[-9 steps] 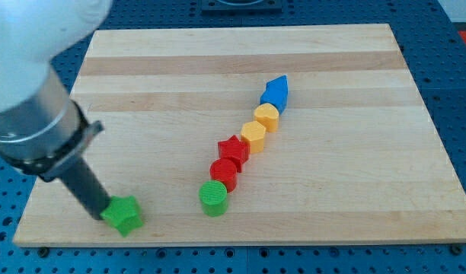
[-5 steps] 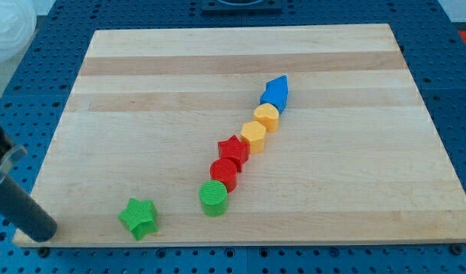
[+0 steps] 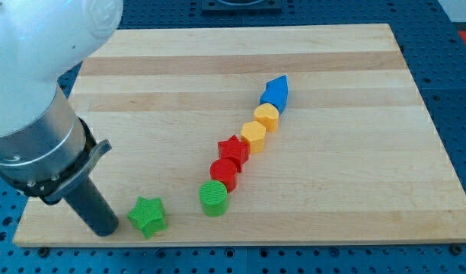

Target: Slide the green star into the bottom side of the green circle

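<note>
My tip (image 3: 105, 229), the lower end of the straight dark rod, rests on the pale wooden desk (image 3: 332, 68) near the view's bottom-left corner, just to the view's left of the green plastic star block (image 3: 148, 216) and seemingly touching or almost touching its left edge. There is no gripper on this arm, only the rod, so nothing is spread apart or clamped on anything. The green star lies near the bottom edge of the desk, apart from the green round cylinder block (image 3: 214, 198), which sits to its right and slightly higher in the view. That green circle is the lowest piece of a diagonal chain running up toward the view's right: a red round block (image 3: 225, 173), a red star block (image 3: 234, 151), an orange hexagonal block (image 3: 253, 135), a yellow rounded block (image 3: 266, 116) and a blue angular block (image 3: 276, 92) at the top. I judge the step in hand to be the push itself, with the tip set behind the star on its left. The next move calls for driving the star rightward along the bottom margin until it lies under the green circle, then nudging it upward into the circle's bottom side, gently enough not to shove the circle into the red block above it
</note>
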### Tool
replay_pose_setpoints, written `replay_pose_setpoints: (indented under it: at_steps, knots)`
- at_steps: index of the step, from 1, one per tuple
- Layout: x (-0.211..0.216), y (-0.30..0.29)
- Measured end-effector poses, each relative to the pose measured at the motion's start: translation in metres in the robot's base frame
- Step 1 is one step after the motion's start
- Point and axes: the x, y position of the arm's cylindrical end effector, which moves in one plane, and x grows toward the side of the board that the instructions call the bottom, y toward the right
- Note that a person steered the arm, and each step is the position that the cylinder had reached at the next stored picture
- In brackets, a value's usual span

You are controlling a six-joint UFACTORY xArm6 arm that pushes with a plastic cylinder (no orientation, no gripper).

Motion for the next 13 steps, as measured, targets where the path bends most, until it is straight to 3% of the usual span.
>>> replay_pose_setpoints:
  at_steps: [3, 6, 8, 10, 11, 13]
  knots:
    - [-0.010, 0.052]
    - [0.015, -0.001]
    - [0.015, 0.057]
    - [0.015, 0.036]
    - [-0.008, 0.021]
    - [-0.017, 0.046]
